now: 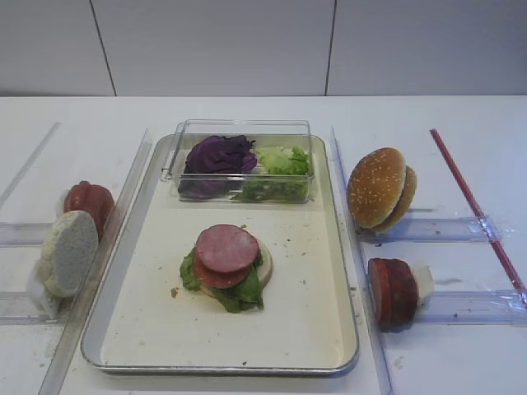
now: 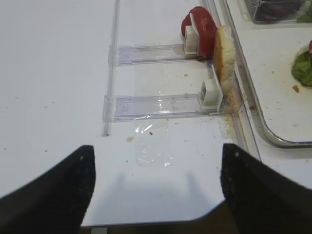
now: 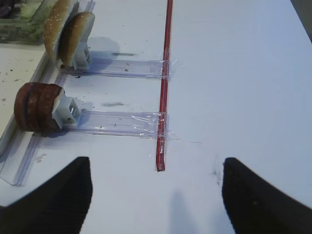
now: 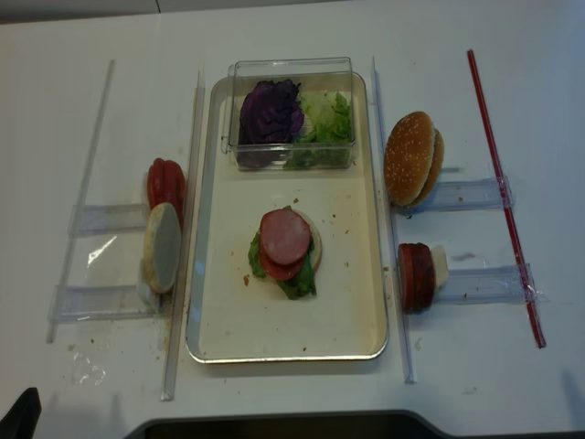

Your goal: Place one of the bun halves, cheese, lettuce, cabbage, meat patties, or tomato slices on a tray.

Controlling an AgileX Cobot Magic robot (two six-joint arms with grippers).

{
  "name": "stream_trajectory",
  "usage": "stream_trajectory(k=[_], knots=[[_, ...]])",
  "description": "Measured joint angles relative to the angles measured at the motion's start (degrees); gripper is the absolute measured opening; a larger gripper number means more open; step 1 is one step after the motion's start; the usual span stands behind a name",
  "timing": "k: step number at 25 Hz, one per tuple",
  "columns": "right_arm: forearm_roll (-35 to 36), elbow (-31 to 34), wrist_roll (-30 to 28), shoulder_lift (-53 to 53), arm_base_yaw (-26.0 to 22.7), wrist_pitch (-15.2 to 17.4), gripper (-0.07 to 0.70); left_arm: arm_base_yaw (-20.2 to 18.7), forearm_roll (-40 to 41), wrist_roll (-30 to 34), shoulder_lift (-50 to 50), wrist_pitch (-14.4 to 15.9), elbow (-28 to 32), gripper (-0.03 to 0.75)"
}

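Observation:
On the cream tray (image 1: 305,321) lies a stack: a pale bun half, lettuce (image 1: 239,292), a red disc and a pink meat patty (image 1: 228,247) on top. Cabbage (image 1: 218,155) and more lettuce (image 1: 284,160) sit in a clear box at the tray's back. Left of the tray stand tomato slices (image 1: 89,202) and a pale bun half (image 1: 67,251). Right of it stand sesame bun halves (image 1: 377,188) and meat patties (image 1: 393,292). My left gripper (image 2: 156,195) is open and empty over the table's front edge. My right gripper (image 3: 156,195) is open and empty, short of the patties (image 3: 36,107).
Clear plastic rails (image 1: 428,309) hold the upright food on both sides of the tray. A red strip (image 1: 473,202) is taped along the right side. Long clear strips (image 1: 123,214) run beside the tray's edges. Crumbs lie on the tray and near the left rails.

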Motion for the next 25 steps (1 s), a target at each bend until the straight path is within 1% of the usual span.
stream_trajectory(k=[25], knots=[[0.00,0.00,-0.10,0.00,0.00,0.00,0.562,0.00,0.00,0.00,0.00,0.00,0.00,0.492]])
